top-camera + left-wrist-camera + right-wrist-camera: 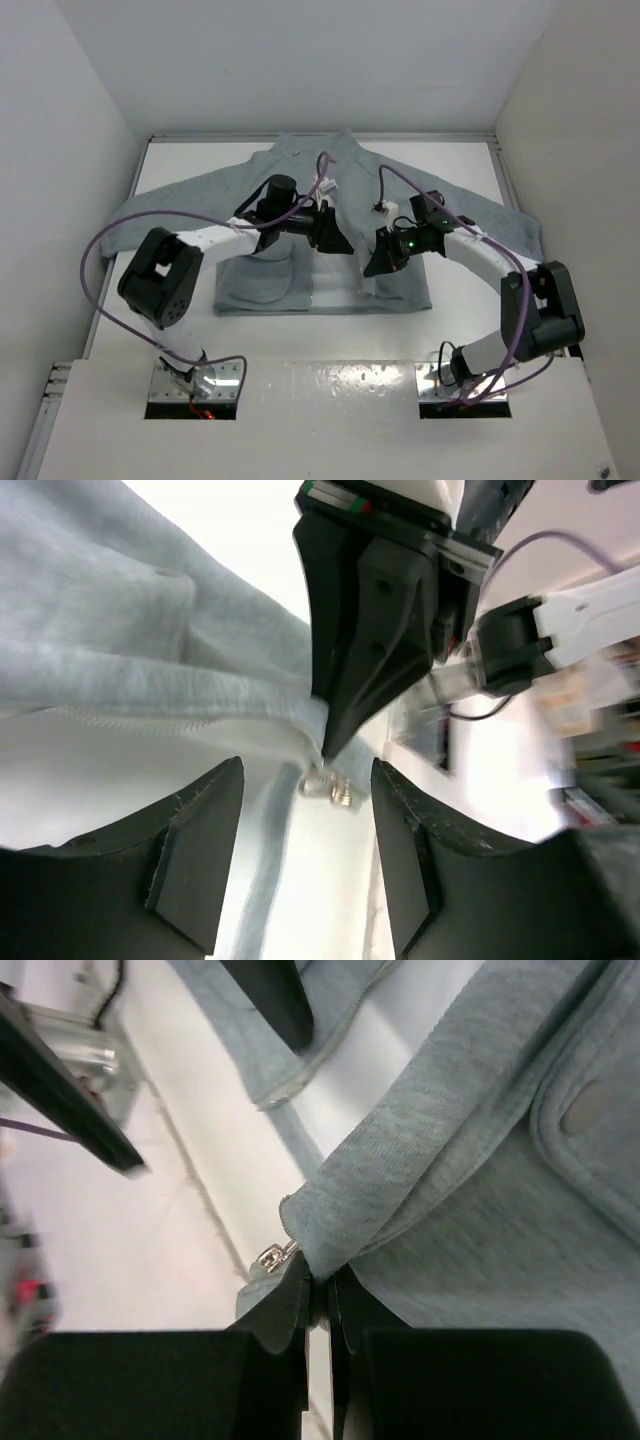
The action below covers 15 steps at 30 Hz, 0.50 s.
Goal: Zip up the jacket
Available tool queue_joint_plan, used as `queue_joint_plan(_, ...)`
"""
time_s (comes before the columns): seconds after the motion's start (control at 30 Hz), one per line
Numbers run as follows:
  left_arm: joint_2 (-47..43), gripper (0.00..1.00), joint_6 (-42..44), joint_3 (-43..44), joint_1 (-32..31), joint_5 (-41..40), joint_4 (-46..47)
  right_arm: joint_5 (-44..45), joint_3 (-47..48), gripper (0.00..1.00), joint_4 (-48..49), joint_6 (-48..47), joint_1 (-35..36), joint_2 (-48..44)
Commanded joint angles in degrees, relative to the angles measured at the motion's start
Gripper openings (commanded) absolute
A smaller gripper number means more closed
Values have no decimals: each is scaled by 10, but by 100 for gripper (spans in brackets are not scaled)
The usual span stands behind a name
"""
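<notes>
From above, the jacket (255, 282), a soft, light grey fleece, lies flat on the smooth white table (300, 335) with its stand collar toward the far edge and its long sleeves spread to either side. Both arms reach in over its open front, the left gripper (335, 238) and the right gripper (382, 262) near each other above the lower part of the front opening. In the left wrist view the left gripper (305, 850) has its two matt black, wedge-shaped fingers (195, 850) well apart, with nothing clasped between them. Beyond the gap, the right gripper (325, 742) comes down as a tapering black point that pinches a corner of the jacket (120, 630), whose nap looks fuzzy and whose edge is folded into a thick roll. A small shiny metal zipper pull (330, 790) hangs just below that pinched corner. In the right wrist view the right gripper (318, 1305) has its jaws pressed together on the lower front corner of the jacket (470, 1160), the fabric rising from them in a taut ridge. The zipper pull (272, 1257) sits just beside the fingertips at the hem. A rounded pocket flap (590, 1110) with a stitched border shows to the right, and one dark finger of the left gripper (275, 995) hangs over the opposite front edge.
</notes>
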Motion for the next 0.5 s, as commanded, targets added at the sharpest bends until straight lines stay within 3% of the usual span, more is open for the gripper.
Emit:
queue_joint_plan(0.0,-81,59,156,23,7,-43,-132,66,1,0,46,-79,18,-57)
queue_joint_plan(0.1,-134,58,210,12,7,-156,-226,132,-42,0,172,-99,60,-84)
queue_joint_plan(0.23,-233,54,242,-66,7,-320,-262,221,-96,0,367,-62,58,-69)
queue_joint_plan(0.33,-298,53,248,-147,-11,-428,-262,311,-142,0,515,-135,87,-78)
queue_joint_plan(0.47,-353,53,253,-212,-34,-460,-257,342,-171,0,578,-176,115,-81)
